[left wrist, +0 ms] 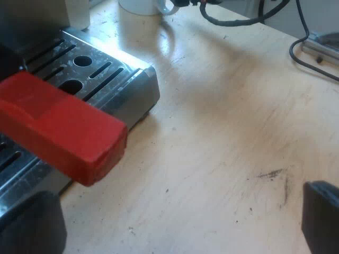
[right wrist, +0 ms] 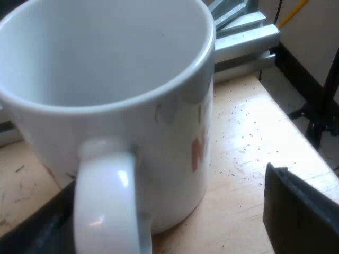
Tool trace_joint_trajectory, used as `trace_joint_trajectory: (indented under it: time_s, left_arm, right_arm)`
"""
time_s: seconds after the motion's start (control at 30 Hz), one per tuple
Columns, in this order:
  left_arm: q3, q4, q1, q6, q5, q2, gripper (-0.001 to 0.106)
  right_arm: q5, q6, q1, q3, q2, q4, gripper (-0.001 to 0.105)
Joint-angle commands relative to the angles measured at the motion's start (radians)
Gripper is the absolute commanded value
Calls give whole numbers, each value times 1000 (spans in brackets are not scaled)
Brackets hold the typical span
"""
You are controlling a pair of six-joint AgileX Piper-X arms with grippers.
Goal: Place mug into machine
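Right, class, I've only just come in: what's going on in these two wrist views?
The right claw is open around the empty white ceramic mug, which stands on the pale wooden table, not yet in the espresso machine. The left claw hangs open by the machine's slotted steel drip tray, where the holder's red handle end juts out above it.

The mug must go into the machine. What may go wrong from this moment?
The mug turns its handle toward the open right gripper; closing there could tilt it. The holder's red handle end sticks out over the drip tray, so the mug might knock it.
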Motion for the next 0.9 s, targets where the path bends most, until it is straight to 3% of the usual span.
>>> trace_joint_trajectory:
  time_s: [0.03,0.33,0.43,0.6,0.9]
  left_arm:
    - [-1,-12,-5,-9,13,-2,93]
    - [-1,-12,-5,-9,13,-2,93]
    - [-1,-12,-5,-9,13,-2,93]
    - [-1,-12,-5,-9,13,-2,93]
    - [-1,-12,-5,-5,13,-2,93]
  right_arm:
    - [-8,-3,-4,-10,10,-9,64]
    - [-13,-3,-4,-78,68,-7,62]
    - [-9,-3,-4,-79,70,0,45]
    - [-9,-12,-4,-79,69,6,-1]
    - [-55,-58,1,-74,-9,187,0]
